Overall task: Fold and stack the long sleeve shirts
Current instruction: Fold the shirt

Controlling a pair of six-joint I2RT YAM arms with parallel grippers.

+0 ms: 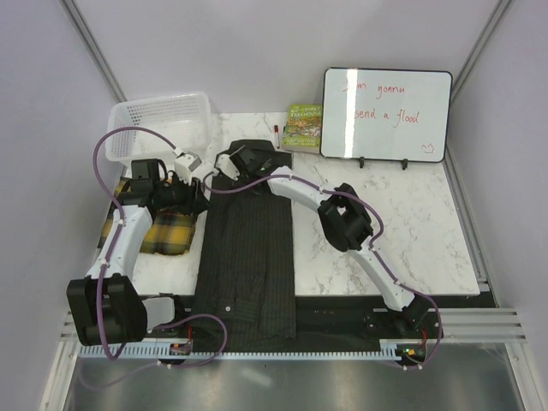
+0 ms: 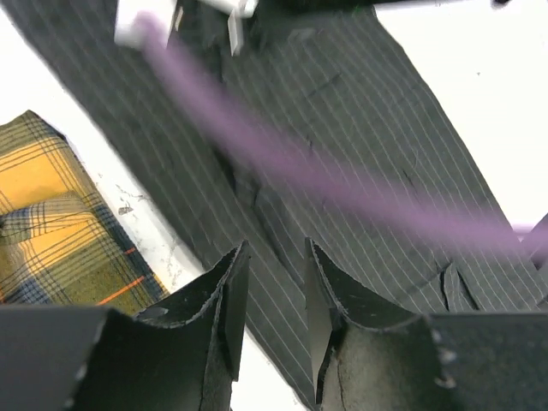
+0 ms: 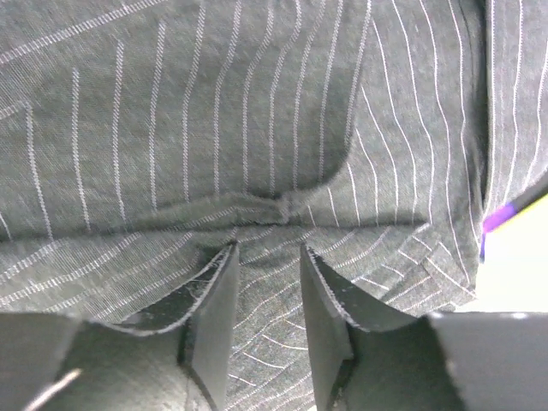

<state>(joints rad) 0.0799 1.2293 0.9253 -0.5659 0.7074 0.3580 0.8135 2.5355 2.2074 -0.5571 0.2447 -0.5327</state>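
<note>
Reading "I'm gonna send a flood", whiteboard (image 1: 387, 114) beyond pinstriped shirt (image 1: 248, 248); left fingers (image 2: 229, 300), right fingers (image 3: 214, 317) parted, empty.

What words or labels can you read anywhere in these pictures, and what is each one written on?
"I'm gonna send a flood": red handwriting with a small heart drawn in the corner, on the whiteboard.
Green book: the cover has lettering, but it is too small to read.
No other writing shows in any view.

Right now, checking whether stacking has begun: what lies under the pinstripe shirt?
The marble table shows beside the pinstripe shirt; the plaid shirt lies apart at its left, not beneath. Anything under its middle is covered.
</note>
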